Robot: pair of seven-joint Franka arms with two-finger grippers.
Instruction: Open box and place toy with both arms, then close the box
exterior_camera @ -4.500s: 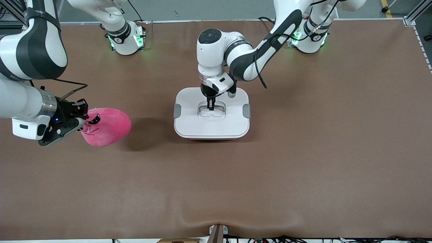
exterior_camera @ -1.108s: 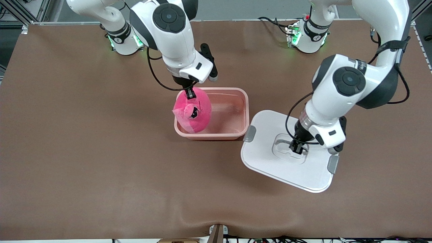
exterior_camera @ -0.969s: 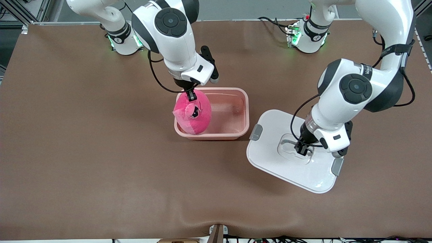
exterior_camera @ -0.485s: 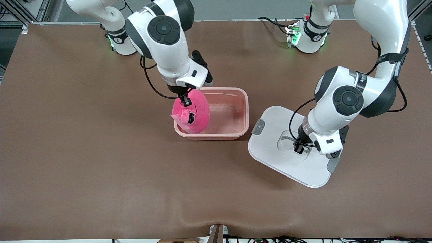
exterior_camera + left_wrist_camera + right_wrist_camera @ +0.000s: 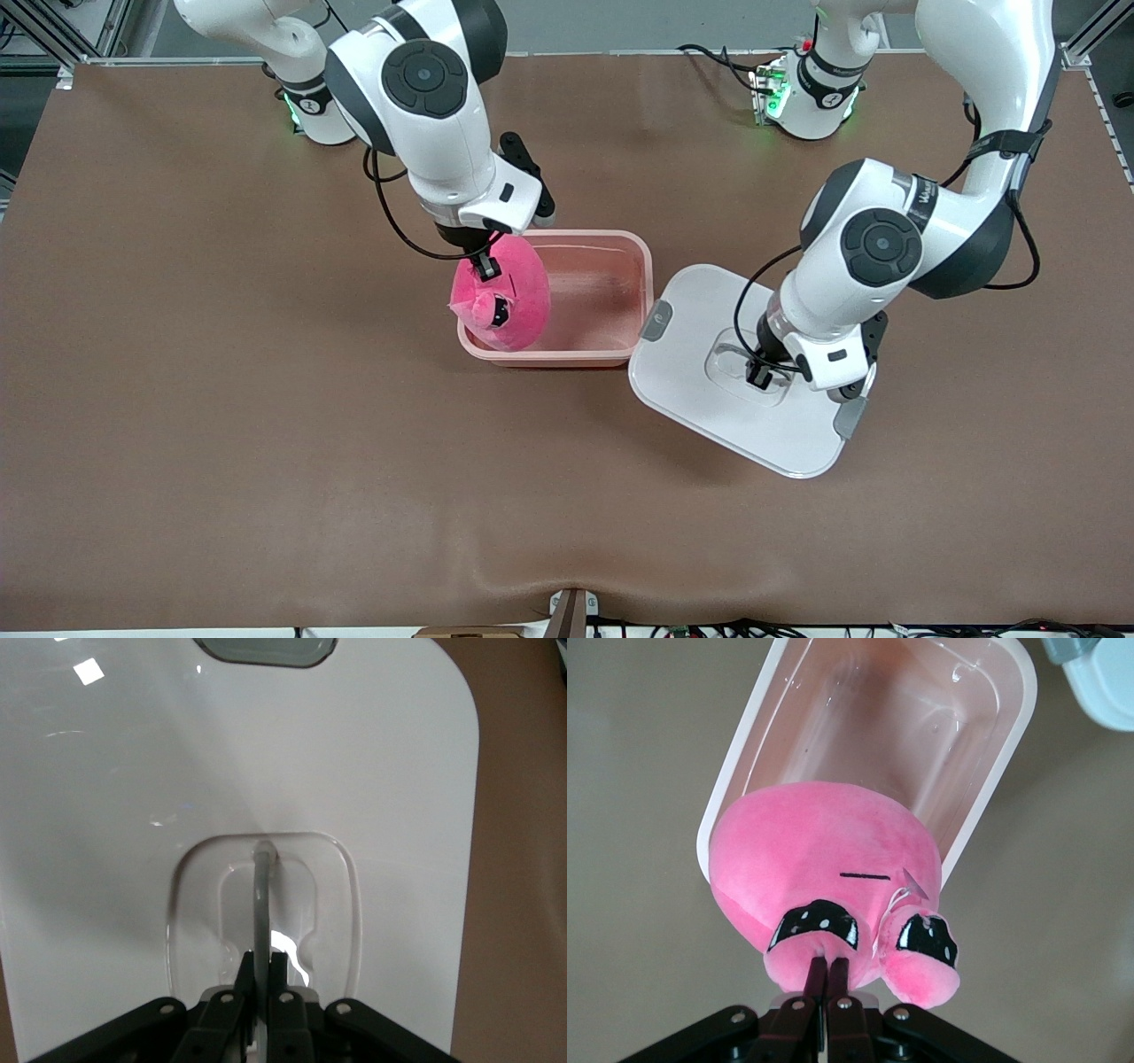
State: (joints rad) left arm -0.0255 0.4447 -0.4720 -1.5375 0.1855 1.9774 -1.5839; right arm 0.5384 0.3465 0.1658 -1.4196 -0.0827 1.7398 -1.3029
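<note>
White rounded plastic lid (image 5: 718,403) with grey clips hangs tilted beside the tub, left gripper (image 5: 758,377) pinching its clear handle (image 5: 262,895). Salmon-pink open plastic tub (image 5: 620,356): otherwise empty; right gripper (image 5: 483,265) clamps bright pink plush toy (image 5: 509,297) over its end toward the right arm.

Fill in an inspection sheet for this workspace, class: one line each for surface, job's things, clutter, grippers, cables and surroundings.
Surface: brown table mat.
Job's things: box open; toy hanging over its right-arm end; lid off, beside the box.
Clutter: nothing seen.
Grippers: right gripper jaws shut on the toy; left gripper jaws shut on the lid's handle.
Cables: black cable looping off the right wrist.
Surroundings: green-lit bases at the table's edge.
</note>
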